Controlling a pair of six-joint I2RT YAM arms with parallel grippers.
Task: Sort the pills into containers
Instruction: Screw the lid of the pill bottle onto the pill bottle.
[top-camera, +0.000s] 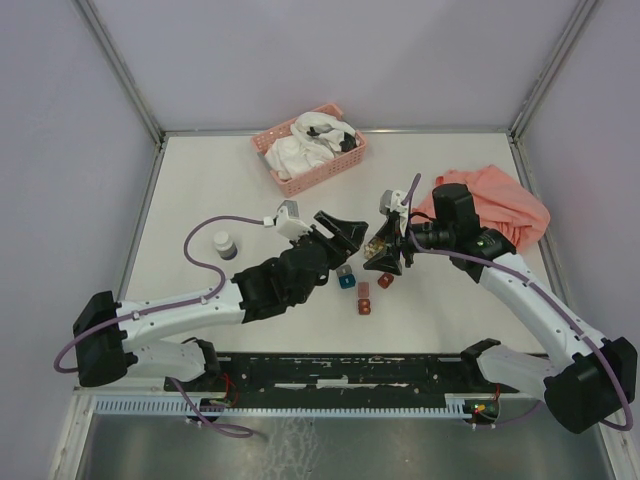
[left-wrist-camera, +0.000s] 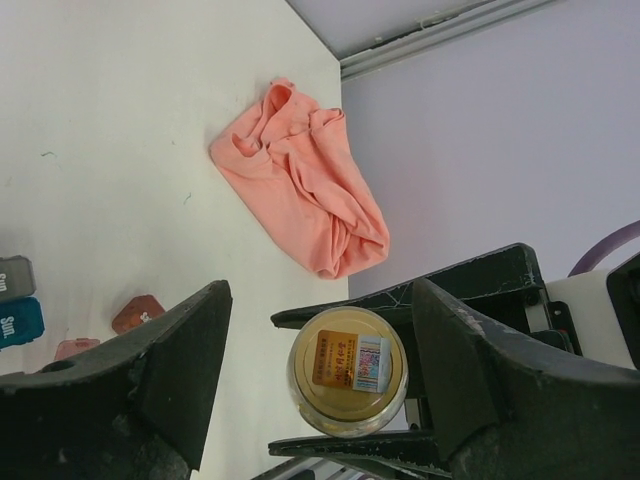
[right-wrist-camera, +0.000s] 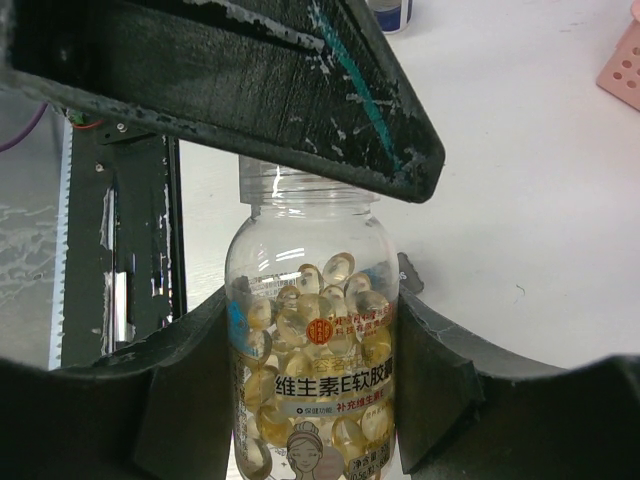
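Currently, the jar (right-wrist-camera: 312, 380) is held just beside the pink cloth (left-wrist-camera: 300, 190), on the cloth's left-arm side, and appears to be lifted clear of the table (left-wrist-camera: 100, 150). It is clamped at its labelled waist by the right gripper (right-wrist-camera: 315, 300), with one finger on each flank. The left gripper (left-wrist-camera: 320, 300) is set astride the jar's neck end with its fingers apart. A gap shows on both sides, so nothing is gripped by it.

Handling (judged): the jar is taken to be light, stiff and smooth-walled. Being round, it could twist in a two-finger hold, so the waist is best kept clamped and the top taken across the threaded neck. The pills (right-wrist-camera: 300, 300) are glossy amber capsules, expected to be soft, slippery and quick to roll.

Contents: the jar is filled with pills nearly to its shoulder. Its mouth is closed by a cap.

Near the cloth, toward the arm bases, five containers are noted: a grey box (left-wrist-camera: 15, 277), a teal box (left-wrist-camera: 20, 322), a red box (left-wrist-camera: 138, 312), a pink box and a second red box (left-wrist-camera: 75, 348). Their insides cannot be seen.

Well apart from the cloth, a basket (top-camera: 345, 160) of crumpled white items is noted.
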